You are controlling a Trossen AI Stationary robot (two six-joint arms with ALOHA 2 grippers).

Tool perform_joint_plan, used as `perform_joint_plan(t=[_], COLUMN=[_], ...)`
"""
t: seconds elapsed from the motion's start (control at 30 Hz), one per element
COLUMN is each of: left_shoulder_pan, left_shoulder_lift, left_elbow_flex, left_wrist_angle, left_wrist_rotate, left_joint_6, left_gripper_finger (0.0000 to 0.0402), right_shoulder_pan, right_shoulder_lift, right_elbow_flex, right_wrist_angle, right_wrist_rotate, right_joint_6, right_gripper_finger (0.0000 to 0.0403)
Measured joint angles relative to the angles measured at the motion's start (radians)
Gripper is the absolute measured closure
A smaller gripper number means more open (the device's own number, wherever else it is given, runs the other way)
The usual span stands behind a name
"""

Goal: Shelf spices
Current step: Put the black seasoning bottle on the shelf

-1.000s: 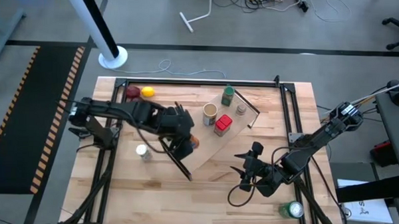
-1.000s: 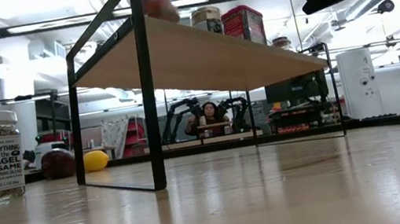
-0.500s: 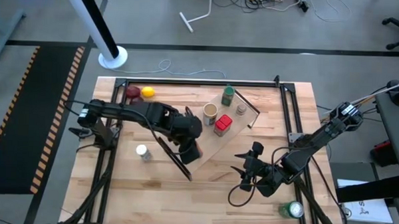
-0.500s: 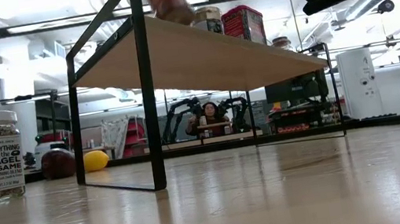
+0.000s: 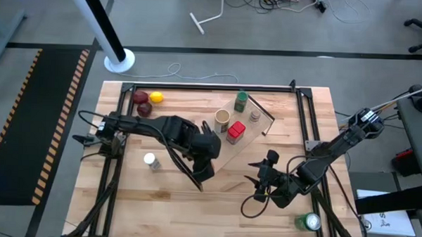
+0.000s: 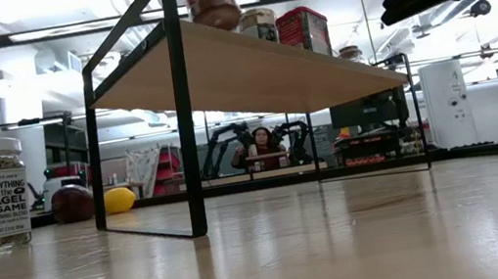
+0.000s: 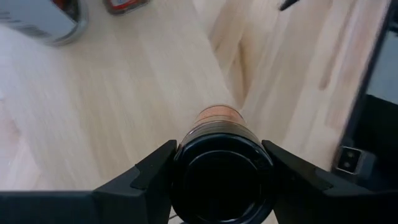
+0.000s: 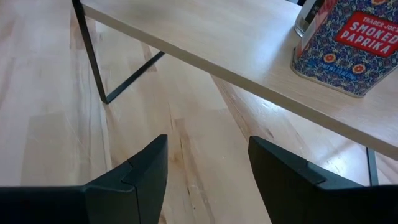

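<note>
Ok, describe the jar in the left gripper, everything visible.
The black-lidded jar is small and round, with a glossy black lid and an orange-brown body. The left gripper holds it upright, a dark finger clamped on each side of the lid. It sits above the pale wooden shelf, near the end closest to the low camera. Whether it touches the board is unclear.

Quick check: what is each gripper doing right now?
Left gripper: shut on the black-lidded jar, over the shelf.
Right gripper: open, holding nothing, well above the tabletop beside the shelf.
</note>
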Motion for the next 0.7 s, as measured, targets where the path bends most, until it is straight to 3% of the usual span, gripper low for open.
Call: perform_joint_plan(t=[0.7], left_shoulder_pan=[0.000], left_shoulder_lift=[0.007], left_elbow_flex=[-0.040], left_wrist_angle=[-0.018], left_wrist_rotate=[-0.013], left_joint_6=[0.023], left_gripper_finger=[0.0197], right_shoulder_pan=[0.000], right_shoulder_lift=[0.000], right_elbow_flex=[-0.005], right_wrist_angle=[0.002], right_wrist_rotate=[-0.003], right_joint_6=[0.006], right_gripper_finger=[0.0203])
